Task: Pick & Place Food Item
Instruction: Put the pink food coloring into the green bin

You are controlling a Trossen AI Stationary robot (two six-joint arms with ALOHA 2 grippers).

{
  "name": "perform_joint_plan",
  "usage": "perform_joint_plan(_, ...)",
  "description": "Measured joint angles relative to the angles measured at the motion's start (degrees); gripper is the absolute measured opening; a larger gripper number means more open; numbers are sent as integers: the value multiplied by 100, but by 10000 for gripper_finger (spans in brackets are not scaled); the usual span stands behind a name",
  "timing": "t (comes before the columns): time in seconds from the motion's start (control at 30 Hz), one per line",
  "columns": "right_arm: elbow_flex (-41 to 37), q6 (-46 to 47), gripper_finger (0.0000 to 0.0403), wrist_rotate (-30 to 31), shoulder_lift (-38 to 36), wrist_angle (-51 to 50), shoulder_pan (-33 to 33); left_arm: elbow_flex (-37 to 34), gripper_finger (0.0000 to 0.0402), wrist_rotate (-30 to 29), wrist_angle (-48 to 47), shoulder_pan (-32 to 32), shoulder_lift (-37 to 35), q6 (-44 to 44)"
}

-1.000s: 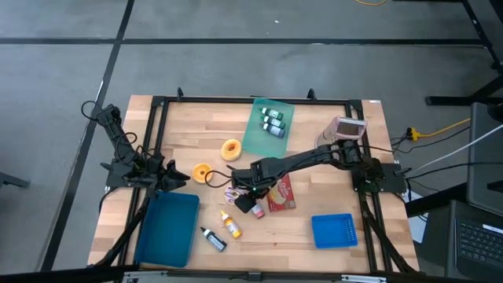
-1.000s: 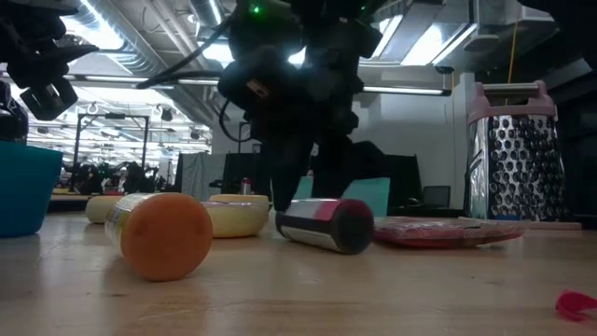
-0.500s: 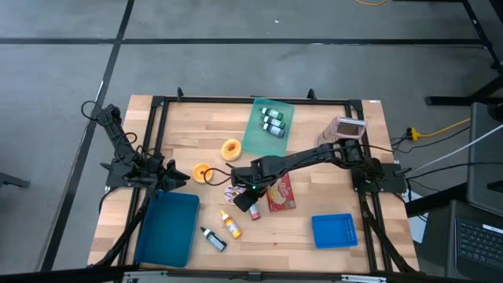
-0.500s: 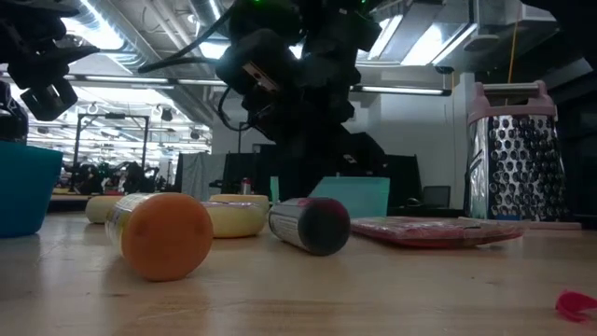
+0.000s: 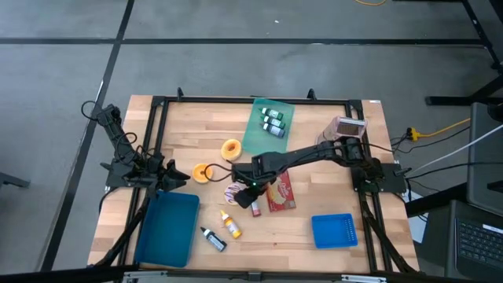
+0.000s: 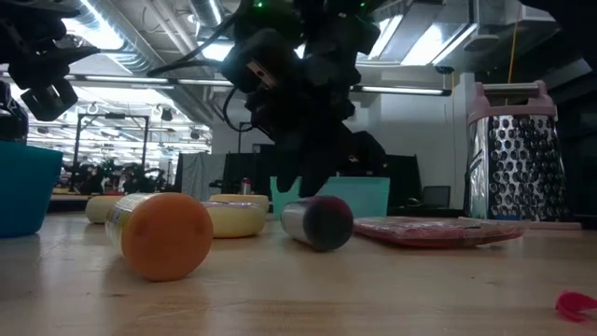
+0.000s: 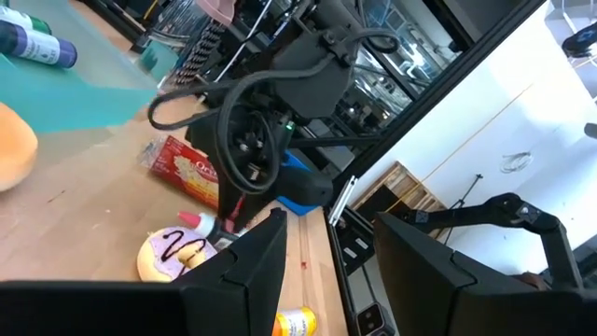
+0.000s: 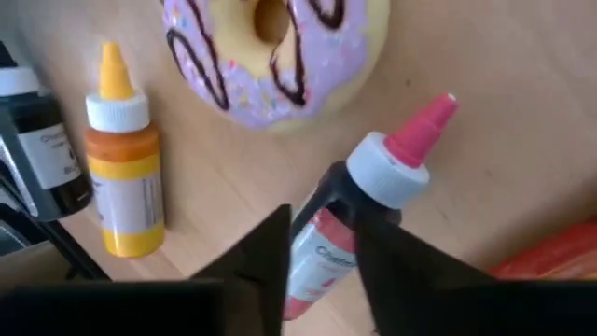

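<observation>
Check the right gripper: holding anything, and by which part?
Nothing held. The right gripper straddles the pink-capped bottle, which lies on the table, fingers either side of its body, not clamped. The left gripper is empty too.

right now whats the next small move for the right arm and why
Probably shift the right tool toward the purple-iced donut before closing. Its open fingers straddle the pink-capped bottle, which still lies loose on the table. The food item is the donut beyond it.

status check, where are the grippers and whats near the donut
Right gripper open, over the pink-capped bottle. Left gripper open, parked at the table edge. Donut untouched, orange bottle beside it.
</observation>
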Motion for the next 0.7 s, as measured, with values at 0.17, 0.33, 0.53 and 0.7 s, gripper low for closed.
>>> perform_joint_plan(0.17, 0, 38, 203, 30, -21, -438, 11, 0, 157, 7, 10, -2, -1, -2)
perform_joint_plan(0.33, 1, 266, 239, -25, -39, -603, 81, 0, 157, 15, 8, -2, 0, -7)
perform_joint_plan(0.53, 2, 538, 237, 145, -12, -566, 237, 0, 157, 18, -21, -2, 0, -2)
perform_joint_plan(0.7, -239, 776, 202, 231, 175, -70, 286, 0, 157, 28, -21, -2, -1, -2)
